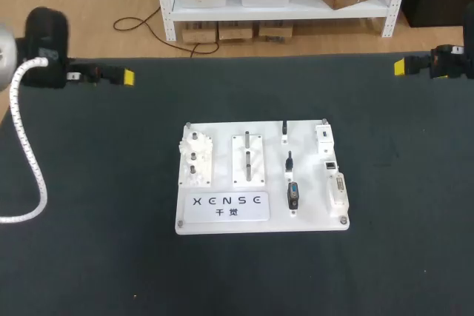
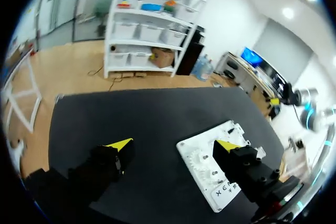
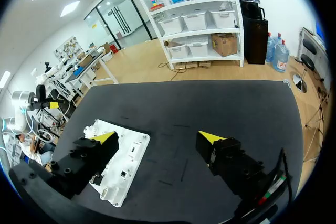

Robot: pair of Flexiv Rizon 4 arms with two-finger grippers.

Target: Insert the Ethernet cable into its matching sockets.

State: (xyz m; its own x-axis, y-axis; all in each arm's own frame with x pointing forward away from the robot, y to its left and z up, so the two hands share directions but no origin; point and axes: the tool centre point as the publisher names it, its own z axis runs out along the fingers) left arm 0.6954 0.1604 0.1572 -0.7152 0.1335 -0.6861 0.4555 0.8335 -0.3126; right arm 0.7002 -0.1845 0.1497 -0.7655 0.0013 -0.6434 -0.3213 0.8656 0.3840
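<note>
A white practice board lies flat in the middle of the dark table. Its right part carries a small socket, a white block, a black connector and two small black plugs. I cannot make out which part is the Ethernet cable. My left gripper hovers at the table's far left edge, open and empty, with the board ahead of its fingers. My right gripper hovers at the far right edge, open and empty, with the board ahead by one finger.
The left arm's white ribbed hose hangs over the table's left side. The board's left part holds a white gear block and a slotted block. Dark mat surrounds the board on all sides.
</note>
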